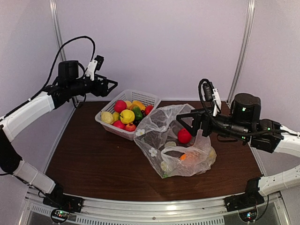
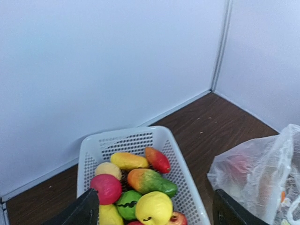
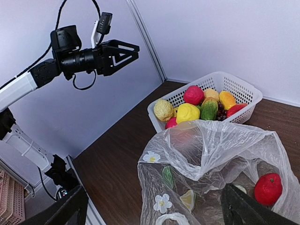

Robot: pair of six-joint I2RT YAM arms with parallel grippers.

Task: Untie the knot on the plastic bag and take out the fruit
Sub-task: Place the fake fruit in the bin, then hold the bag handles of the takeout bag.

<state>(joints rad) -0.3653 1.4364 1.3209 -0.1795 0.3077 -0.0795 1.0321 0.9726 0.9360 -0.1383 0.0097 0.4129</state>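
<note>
My right gripper [image 1: 182, 123] is spread wide and empty, high above the plastic bag [image 1: 154, 136], whose mouth gapes below me; I see no knot. A red fruit [image 1: 184, 136] lies directly beneath. My left gripper [image 1: 112, 87], open and empty too, hovers above a white basket [image 1: 137, 93]. Pinching loose film could drag the bag and spill fruit.

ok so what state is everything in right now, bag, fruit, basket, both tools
plastic bag, slumped, mouth open, no knot visible
red fruit, inside the bag, not held
orange fruit, inside the bag, low down
white basket, upright, full of other fruit
left tool, open, empty, raised near the basket
right tool, open, empty, raised above the bag
</note>
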